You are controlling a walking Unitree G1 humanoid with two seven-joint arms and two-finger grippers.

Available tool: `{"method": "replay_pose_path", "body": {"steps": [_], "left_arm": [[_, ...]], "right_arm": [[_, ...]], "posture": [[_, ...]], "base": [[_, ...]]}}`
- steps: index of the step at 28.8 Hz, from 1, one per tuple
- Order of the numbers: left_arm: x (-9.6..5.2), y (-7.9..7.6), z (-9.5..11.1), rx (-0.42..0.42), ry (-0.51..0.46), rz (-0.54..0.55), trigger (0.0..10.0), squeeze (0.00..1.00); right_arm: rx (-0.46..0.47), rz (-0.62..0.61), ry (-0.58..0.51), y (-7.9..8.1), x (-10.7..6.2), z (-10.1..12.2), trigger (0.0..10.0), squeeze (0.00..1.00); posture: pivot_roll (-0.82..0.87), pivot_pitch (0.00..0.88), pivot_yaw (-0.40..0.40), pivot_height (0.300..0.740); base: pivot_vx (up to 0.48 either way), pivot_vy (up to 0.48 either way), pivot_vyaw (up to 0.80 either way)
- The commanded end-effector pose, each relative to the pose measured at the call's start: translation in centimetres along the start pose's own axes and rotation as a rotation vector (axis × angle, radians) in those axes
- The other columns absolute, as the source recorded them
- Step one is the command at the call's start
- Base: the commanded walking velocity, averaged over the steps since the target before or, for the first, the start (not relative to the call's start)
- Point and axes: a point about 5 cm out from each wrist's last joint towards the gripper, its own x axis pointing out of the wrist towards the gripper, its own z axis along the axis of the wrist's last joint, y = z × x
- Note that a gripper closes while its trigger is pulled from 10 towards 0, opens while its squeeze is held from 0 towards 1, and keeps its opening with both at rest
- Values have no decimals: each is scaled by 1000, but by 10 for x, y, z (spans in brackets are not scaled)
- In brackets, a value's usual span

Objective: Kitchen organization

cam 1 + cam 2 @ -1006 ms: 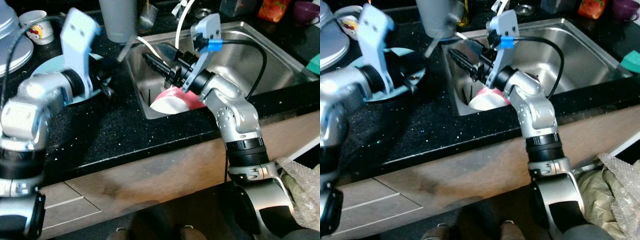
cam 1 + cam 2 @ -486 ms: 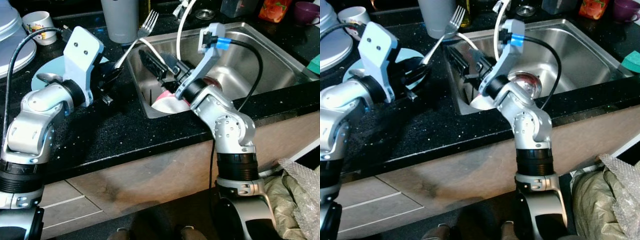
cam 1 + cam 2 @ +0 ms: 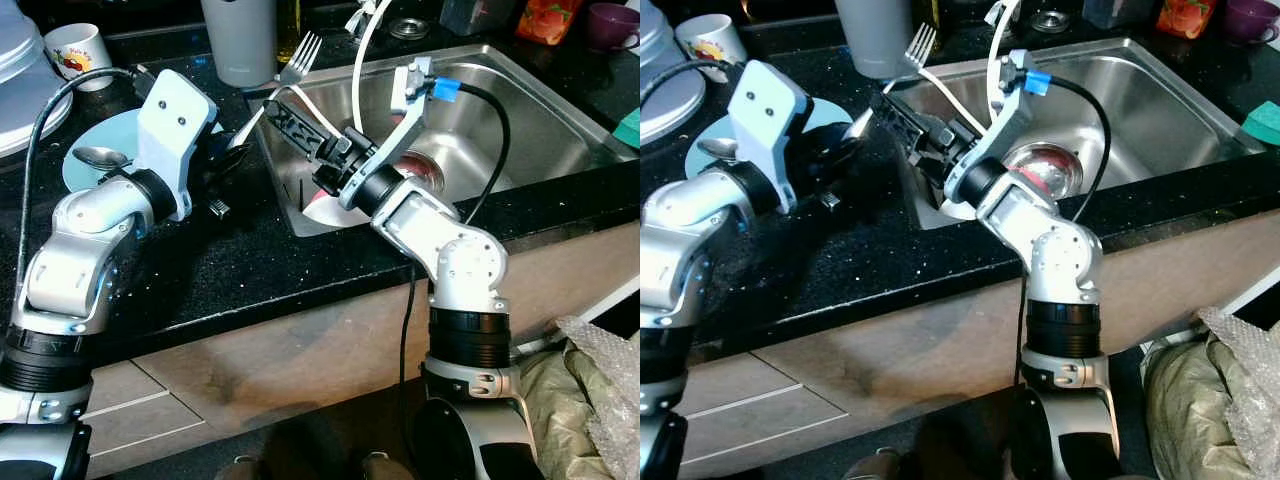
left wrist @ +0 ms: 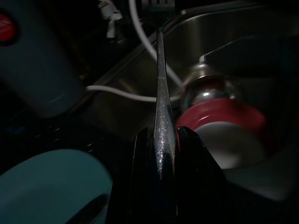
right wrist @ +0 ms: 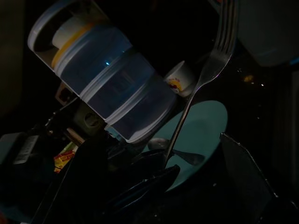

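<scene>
— Steel first: a long silver metal fork (image 3: 272,88) is pinched by its handle between the two black fingers of my left gripper (image 4: 161,154), tines pointing up and away toward the tall grey tumbler (image 3: 240,38) at the back of the black speckled countertop (image 3: 230,265).

— And where exactly is that fork hanging?

— Over the counter's edge by the left rim of the stainless steel sink (image 3: 520,110), between the round pale-blue plate (image 3: 100,150) and the basin. A silver spoon (image 3: 98,156) lies on that plate, just beside my left wrist.

— Your right gripper?

— My right gripper (image 3: 902,113) reaches across the sink's left corner toward the fork, fingers wide open, holding nothing, near the handle but apart from it.

— What worries you?

— I judge this a hand-over, and the grip is narrow: only the handle's end sits between my pads. If the right fingers knock the shaft before they close, the fork may pivot and drop into the sink onto the red-and-white bowl (image 4: 219,135) below. A white cable (image 3: 362,50) loops close by too; it could snag a finger.

— Anything else near?

— A white printed cup (image 3: 75,48) stands well apart, no concern.
</scene>
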Motion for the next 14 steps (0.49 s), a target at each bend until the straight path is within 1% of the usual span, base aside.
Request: {"method": "replay_pose_path", "body": {"steps": [1,3,5,6,13,14], "left_arm": [[0,-7,-1,-5,-9,-42,0,0],[0,-14,3,-29,-37,-83,0,0],[0,-16,3,-40,-42,-96,0,0],[-1,-20,4,-46,-44,-124,0,0],[-1,-22,3,-45,-39,-143,0,0],[-1,-22,3,-45,-40,-145,0,0]], "right_arm": [[-8,11,23,6,4,-4,10000,0],[-9,-11,38,5,4,-5,10000,0],[-7,-16,39,4,4,-5,10000,0],[-7,-27,37,3,4,-5,10000,0],[0,-69,25,-2,4,-3,10000,0],[1,-74,23,-3,4,-3,6588,0]], "posture": [[43,139,37,740],[45,139,37,740],[45,139,37,740],[44,139,38,740],[44,138,38,740],[44,138,38,740]], "base": [[0,0,0],[0,0,0],[0,0,0],[0,0,0],[0,0,0],[0,0,0]]}}
